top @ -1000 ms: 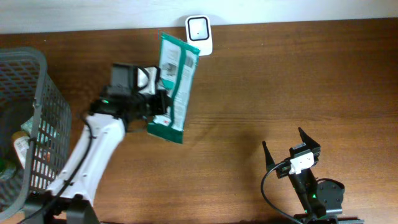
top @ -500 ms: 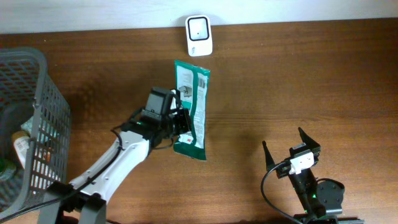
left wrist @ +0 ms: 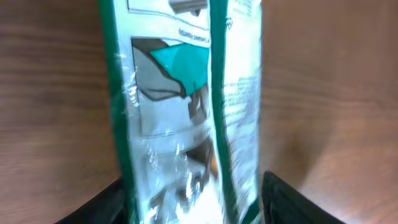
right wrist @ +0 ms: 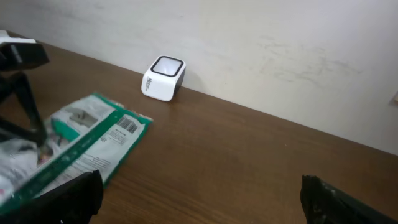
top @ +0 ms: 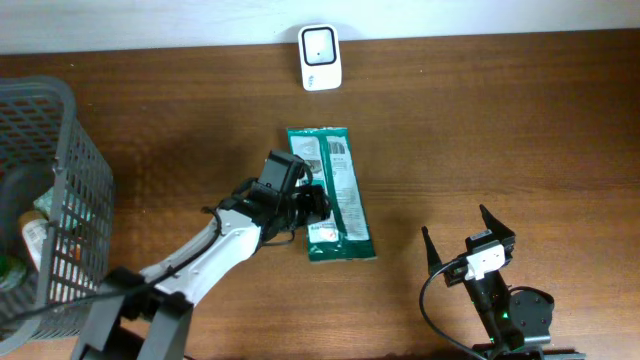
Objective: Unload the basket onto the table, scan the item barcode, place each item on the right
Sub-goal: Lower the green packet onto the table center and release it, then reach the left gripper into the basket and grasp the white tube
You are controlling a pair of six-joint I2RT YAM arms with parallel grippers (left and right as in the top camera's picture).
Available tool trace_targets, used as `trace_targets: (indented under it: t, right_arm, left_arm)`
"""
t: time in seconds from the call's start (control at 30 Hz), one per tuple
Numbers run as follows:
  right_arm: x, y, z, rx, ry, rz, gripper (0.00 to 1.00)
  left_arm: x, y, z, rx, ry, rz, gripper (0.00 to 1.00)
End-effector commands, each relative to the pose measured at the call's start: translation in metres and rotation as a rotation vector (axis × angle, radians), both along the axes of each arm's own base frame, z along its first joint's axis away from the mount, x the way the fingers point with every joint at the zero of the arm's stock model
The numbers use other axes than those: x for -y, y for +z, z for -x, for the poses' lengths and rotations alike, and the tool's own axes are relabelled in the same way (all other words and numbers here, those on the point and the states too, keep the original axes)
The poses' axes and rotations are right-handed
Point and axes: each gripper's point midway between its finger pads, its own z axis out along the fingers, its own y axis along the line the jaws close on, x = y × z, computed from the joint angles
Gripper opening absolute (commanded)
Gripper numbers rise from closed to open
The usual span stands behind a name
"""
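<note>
The item, a green and white flat packet (top: pixel 333 194), lies on the wooden table below the small white scanner (top: pixel 320 45). My left gripper (top: pixel 312 206) is at the packet's left edge, jaws open and straddling its lower half. From the left wrist the packet (left wrist: pixel 186 106) fills the view between the two dark fingers (left wrist: pixel 287 199), with a gap on the right side. The right wrist view shows the packet (right wrist: pixel 81 146) with its barcode (right wrist: pixel 127 124) facing up, and the scanner (right wrist: pixel 163 78) against the wall. My right gripper (top: pixel 458 230) stands open and holds nothing, near the front right.
A grey wire basket (top: pixel 62 150) with several items inside stands at the table's left edge. A white wall runs along the back of the table behind the scanner.
The left arm swung the packet down and right, away from the scanner, and laid it flat on the table. Its jaws have opened off the packet. The right arm has not moved.
</note>
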Motion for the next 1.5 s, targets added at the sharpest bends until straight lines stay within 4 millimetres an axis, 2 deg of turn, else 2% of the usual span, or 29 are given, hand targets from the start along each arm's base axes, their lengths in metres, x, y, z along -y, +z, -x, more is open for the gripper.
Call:
trace_targets:
  t: [0.0, 0.07, 0.1, 0.23, 0.33, 0.4, 0.5, 0.63, 0.77, 0.83, 0.93, 1.07, 1.2, 1.3, 1.47]
  right_arm:
    - [-0.001, -0.002, 0.0, -0.002, 0.002, -0.003, 0.98]
    - [-0.001, -0.002, 0.0, -0.002, 0.002, -0.003, 0.98]
    - [-0.001, -0.002, 0.0, -0.002, 0.002, -0.004, 0.98]
    - [-0.001, -0.001, 0.0, -0.002, 0.002, -0.003, 0.99]
    - [-0.001, -0.002, 0.0, -0.002, 0.002, -0.003, 0.98]
    - [-0.001, -0.001, 0.0, -0.002, 0.002, -0.003, 0.98]
    - [-0.001, -0.002, 0.0, -0.002, 0.002, -0.003, 0.98]
    - [-0.001, -0.002, 0.0, -0.002, 0.002, -0.003, 0.98]
    - [-0.001, -0.002, 0.0, -0.002, 0.002, -0.003, 0.98]
    - [-0.001, -0.002, 0.0, -0.002, 0.002, -0.003, 0.98]
    - [-0.001, -0.002, 0.0, -0.002, 0.002, -0.003, 0.98]
    - [-0.001, -0.002, 0.0, -0.002, 0.002, -0.003, 0.98]
    - [-0.001, -0.002, 0.0, -0.002, 0.002, -0.003, 0.98]
    - [-0.001, -0.002, 0.0, -0.002, 0.002, -0.003, 0.98]
    - [-0.001, -0.002, 0.0, -0.002, 0.002, -0.003, 0.98]
  left_arm:
    - [-0.029, 0.054, -0.018, 0.166, -0.028, -0.138, 0.77]
    - [-0.047, 0.078, -0.021, 0.213, -0.055, -0.227, 0.82]
    - [-0.056, 0.089, -0.022, 0.228, -0.055, -0.262, 0.9]
    - [-0.099, 0.149, -0.029, 0.291, -0.035, -0.385, 0.94]
    - [-0.139, 0.192, -0.035, 0.335, 0.013, -0.459, 0.95]
    - [-0.178, 0.224, -0.037, 0.355, 0.1, -0.495, 0.96]
    - [-0.24, 0.255, -0.036, 0.357, 0.267, -0.526, 0.96]
    - [-0.322, 0.271, -0.025, 0.338, 0.503, -0.566, 0.95]
    - [-0.388, 0.269, -0.002, 0.285, 0.741, -0.564, 0.93]
    - [-0.421, 0.265, 0.016, 0.241, 0.859, -0.566, 0.93]
    - [-0.446, 0.251, 0.037, 0.164, 1.005, -0.521, 0.94]
    - [-0.467, 0.217, 0.059, 0.046, 1.087, -0.49, 0.95]
    - [-0.478, 0.172, 0.084, -0.098, 1.131, -0.466, 0.95]
    - [-0.478, 0.133, 0.104, -0.209, 1.149, -0.442, 0.95]
    - [-0.474, 0.098, 0.12, -0.29, 1.131, -0.445, 0.93]
